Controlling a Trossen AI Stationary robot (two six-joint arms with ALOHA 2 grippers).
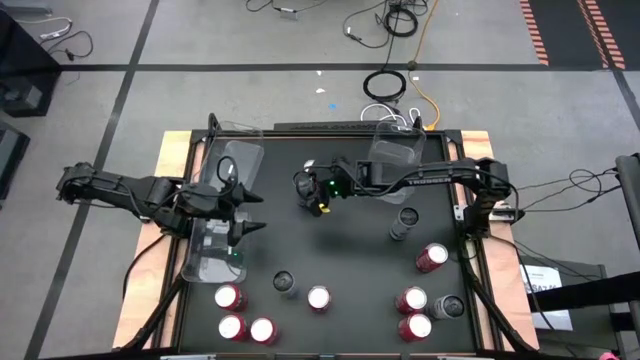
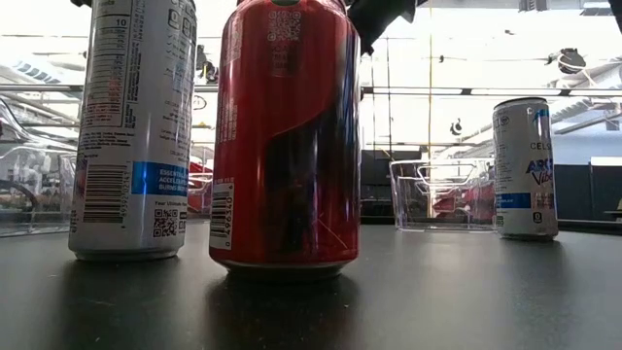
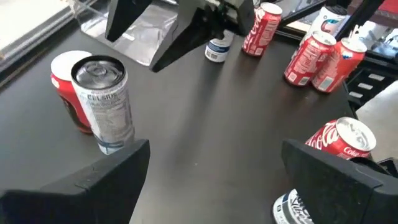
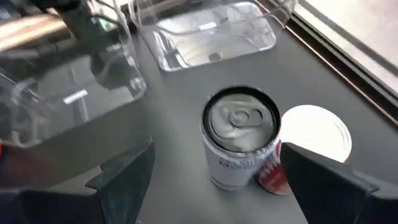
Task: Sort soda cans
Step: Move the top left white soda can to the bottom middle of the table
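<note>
Jaws of the right gripper (image 1: 319, 208) stand wide above mid-tabletop (image 1: 340, 250), holding nothing; the left gripper (image 1: 247, 214) gapes too, beside a clear bin (image 1: 212, 262). Soda cans (image 1: 318, 297) stand scattered along the near edge.

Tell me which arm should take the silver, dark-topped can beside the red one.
Right: the right tool, open, frames that can squarely; the left tool has it off to one side.

Left gripper (image 1: 247, 226) open; right gripper (image 1: 318, 203) open, mid-table.
</note>
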